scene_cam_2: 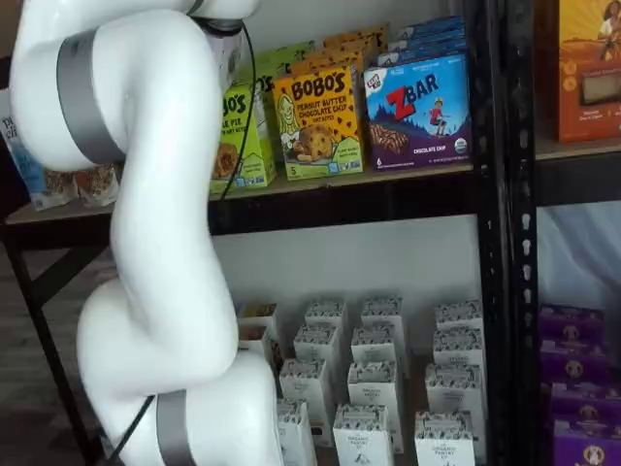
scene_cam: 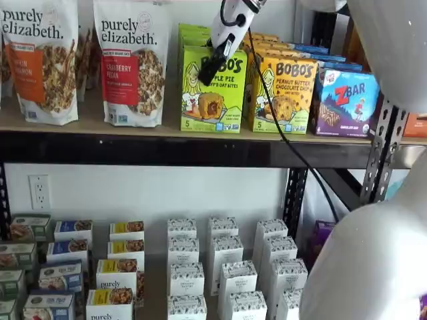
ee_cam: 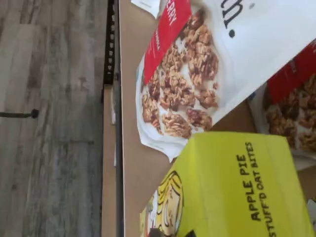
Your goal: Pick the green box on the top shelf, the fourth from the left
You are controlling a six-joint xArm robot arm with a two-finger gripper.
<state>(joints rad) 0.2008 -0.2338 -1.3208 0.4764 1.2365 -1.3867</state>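
Standing upright on the top shelf [scene_cam: 87,127], the green box [scene_cam: 212,90] sits between a cranberry granola bag [scene_cam: 132,61] and the yellow Bobo's carton [scene_cam: 285,93]. The gripper [scene_cam: 208,72] hangs right at its upper front; can't tell how the jaws stand.
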